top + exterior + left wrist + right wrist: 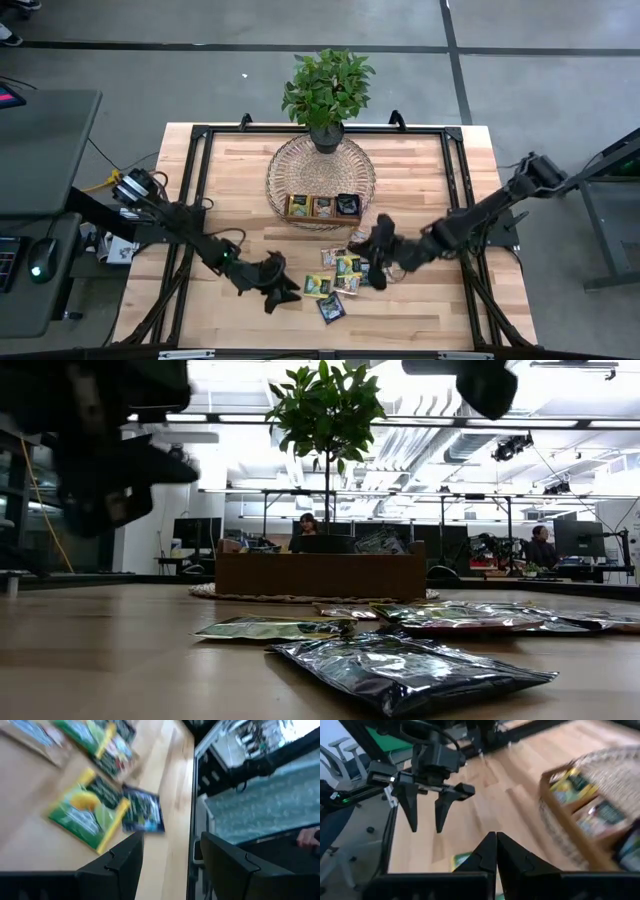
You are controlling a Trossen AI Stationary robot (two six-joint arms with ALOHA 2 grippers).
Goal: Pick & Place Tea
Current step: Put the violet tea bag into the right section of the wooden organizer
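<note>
While both dark arms reach in over the wooden table (420, 180), seen from above, a loose scatter of tea sachets (338, 277) lies at about six o'clock from the round woven mat (320, 170), some touching or overlapping. On the mat's near edge sits a wooden tray (321, 208) with more sachets in its three compartments, and a potted plant (327, 92) stands at the mat's twelve o'clock. The left gripper (285, 292) hangs at about nine o'clock of the scatter, just beside it, fingers apart and empty. The right gripper (372, 262) sits at the scatter's three o'clock edge.

From table height, the sachets (410, 670) lie flat in the foreground, a dark one nearest, with the tray (320, 575) and plant (328, 410) behind them. People sit at desks in the room beyond.

Past the left wrist's parted fingers (125, 862), a yellow-green sachet (90, 812) lies touching a dark blue one (143, 811).

Past the right wrist's fingers (490, 851), pressed together with nothing between them, the left gripper (426, 827) shows open above the tabletop, and the tray (592, 817) with its sachets sits on the mat.
</note>
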